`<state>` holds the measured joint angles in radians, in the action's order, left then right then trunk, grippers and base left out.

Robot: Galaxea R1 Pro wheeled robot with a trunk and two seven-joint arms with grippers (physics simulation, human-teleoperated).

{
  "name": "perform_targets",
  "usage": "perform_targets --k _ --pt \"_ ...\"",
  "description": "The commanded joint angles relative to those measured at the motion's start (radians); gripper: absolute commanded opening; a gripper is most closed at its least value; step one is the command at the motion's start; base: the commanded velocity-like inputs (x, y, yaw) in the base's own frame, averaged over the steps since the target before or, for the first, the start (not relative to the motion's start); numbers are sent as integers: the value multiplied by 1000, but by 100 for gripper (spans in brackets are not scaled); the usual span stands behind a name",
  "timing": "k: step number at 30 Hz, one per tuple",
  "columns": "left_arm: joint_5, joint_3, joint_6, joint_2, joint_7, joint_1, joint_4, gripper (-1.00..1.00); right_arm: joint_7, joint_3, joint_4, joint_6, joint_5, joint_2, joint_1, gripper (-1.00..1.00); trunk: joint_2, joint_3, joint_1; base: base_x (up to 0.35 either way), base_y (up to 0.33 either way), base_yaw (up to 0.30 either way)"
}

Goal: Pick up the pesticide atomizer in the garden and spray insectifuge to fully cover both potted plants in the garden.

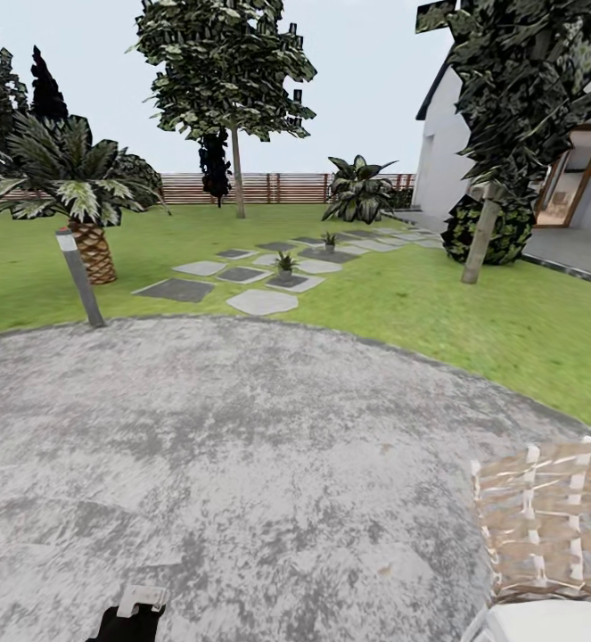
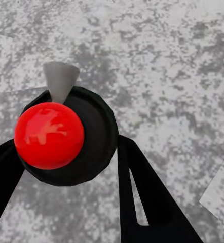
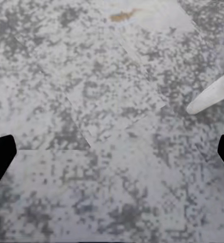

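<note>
Spray bottle in the left claw, plants far ahead on the lawn.
The left claw (image 2: 66, 167) is clamped on the spray bottle (image 2: 66, 136), red cap facing the wrist camera, above the grey patio (image 1: 242, 446). Two small plants (image 1: 285, 261) (image 1: 329, 239) stand among the stepping stones (image 1: 261, 301). The right claw (image 3: 112, 152) hangs wide apart beside a wicker chair (image 1: 545, 526).
</note>
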<state>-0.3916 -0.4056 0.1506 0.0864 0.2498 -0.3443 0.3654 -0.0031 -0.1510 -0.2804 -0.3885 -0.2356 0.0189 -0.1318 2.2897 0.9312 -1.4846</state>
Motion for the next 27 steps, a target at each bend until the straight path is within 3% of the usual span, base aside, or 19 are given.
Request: perform_targets --k 1,9,27 --pt "-9 -9 4 -1 6 -1 0 -100 0 -7 -17 -4 -11 -1 0 100 0 1 0 339 0 0" --pt "-9 -9 4 -1 6 -1 0 -100 5 -6 -265 -8 -5 -4 -2 100 0 1 0 339 0 0" --pt "-9 -9 4 -2 6 -1 0 -100 9 -3 -228 -9 -11 -4 -2 100 0 1 0 324 105 0"
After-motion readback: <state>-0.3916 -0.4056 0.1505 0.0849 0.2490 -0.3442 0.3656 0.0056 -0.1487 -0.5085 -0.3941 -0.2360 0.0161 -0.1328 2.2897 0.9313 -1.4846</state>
